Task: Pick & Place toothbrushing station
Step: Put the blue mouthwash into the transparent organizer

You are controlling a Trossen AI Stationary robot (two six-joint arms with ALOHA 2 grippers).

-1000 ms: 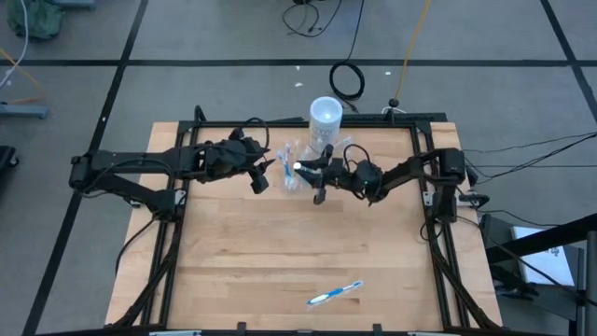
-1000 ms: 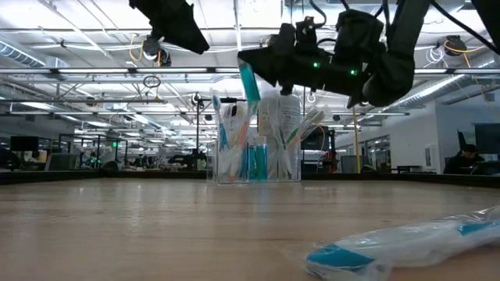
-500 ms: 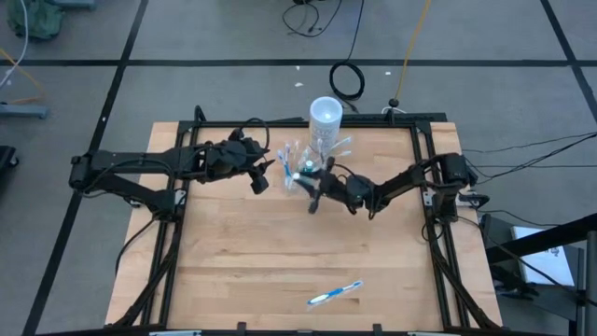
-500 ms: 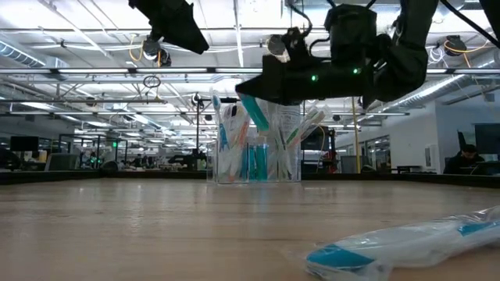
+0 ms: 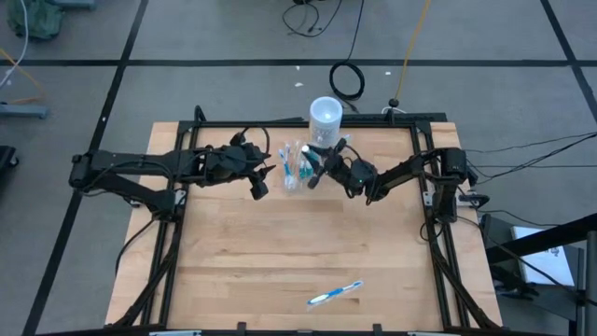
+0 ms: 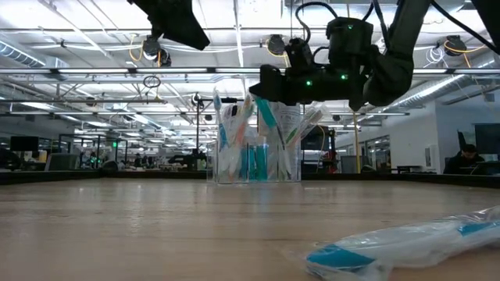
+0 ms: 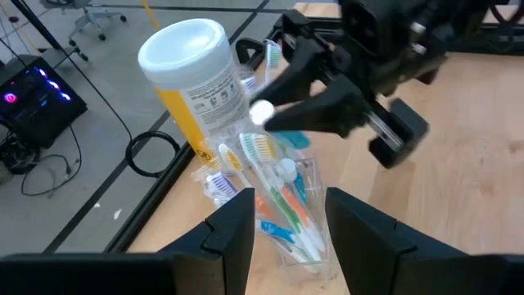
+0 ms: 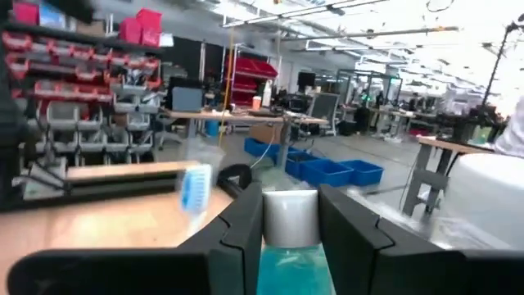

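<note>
The toothbrushing station (image 5: 292, 168), a small clear holder full of toothbrushes, stands on its base on the table near the far edge. It also shows in the left wrist view (image 7: 286, 197). My left gripper (image 5: 262, 179) hovers open just to the station's left, above the table, touching nothing. My right gripper (image 5: 312, 174) is at the station's right side, shut on a teal and white tube (image 6: 266, 115). That tube slants down toward the holder's top. Whether its lower end is inside the holder, I cannot tell. My right gripper pinches the tube between its two fingers, with the white end and the teal part (image 8: 291, 220) showing between them. The fingers come in about level from the table's right. The tube hangs slanted below them (image 6: 268, 121), clear of the table.
A tall round white container (image 5: 325, 117) stands right behind the station at the far edge. A wrapped toothbrush (image 5: 334, 293) lies on the table near the front edge. Between it and the station is bare wooden table top.
My right gripper has dipped toward the near edge, then swung back toward the far edge beside the station, rolling its wrist. The teal tube, held upright above the holder before, is now tipped over and lower, at the holder's top.
</note>
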